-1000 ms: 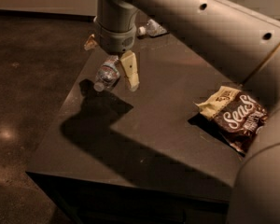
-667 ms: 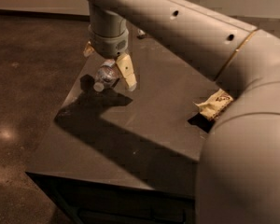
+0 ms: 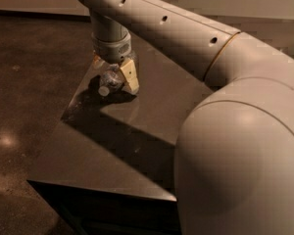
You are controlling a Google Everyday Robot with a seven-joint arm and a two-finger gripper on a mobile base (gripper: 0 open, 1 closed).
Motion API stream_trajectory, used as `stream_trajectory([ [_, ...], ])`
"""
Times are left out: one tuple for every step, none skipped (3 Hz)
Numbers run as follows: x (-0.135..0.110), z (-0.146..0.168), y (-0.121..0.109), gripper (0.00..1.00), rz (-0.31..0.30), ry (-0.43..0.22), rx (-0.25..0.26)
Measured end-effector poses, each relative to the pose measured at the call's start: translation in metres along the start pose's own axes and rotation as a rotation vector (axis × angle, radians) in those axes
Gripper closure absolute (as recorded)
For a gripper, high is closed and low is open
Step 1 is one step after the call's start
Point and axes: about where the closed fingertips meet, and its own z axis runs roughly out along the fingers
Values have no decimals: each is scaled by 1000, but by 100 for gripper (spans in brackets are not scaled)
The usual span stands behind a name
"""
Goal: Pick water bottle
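The water bottle [image 3: 109,81], small, clear and crinkled with a white cap [image 3: 104,90], lies on its side near the far left corner of the dark table [image 3: 112,151]. Its cap points toward the left front. My gripper [image 3: 113,72] hangs straight down from the wrist [image 3: 110,38] and is set right over the bottle, with the bottle's body inside it. The bottle rests on the table top. Part of the bottle is hidden by the gripper.
My large pale arm [image 3: 235,131] fills the right half of the view and hides that side of the table. The table's left edge [image 3: 63,116] and front edge [image 3: 98,190] drop to a dark floor [image 3: 24,82].
The gripper has come lower over the bottle. The arm's elbow has swung in front of the view and now hides the snack bag seen earlier at the right.
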Motion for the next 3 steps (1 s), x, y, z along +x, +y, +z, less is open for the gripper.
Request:
stream_trajectory([
  [-2, -4, 2, 40, -9, -20, 4],
  [-10, -22, 11, 64, -41, -58, 43],
  [-22, -51, 25, 87, -87, -101, 102],
])
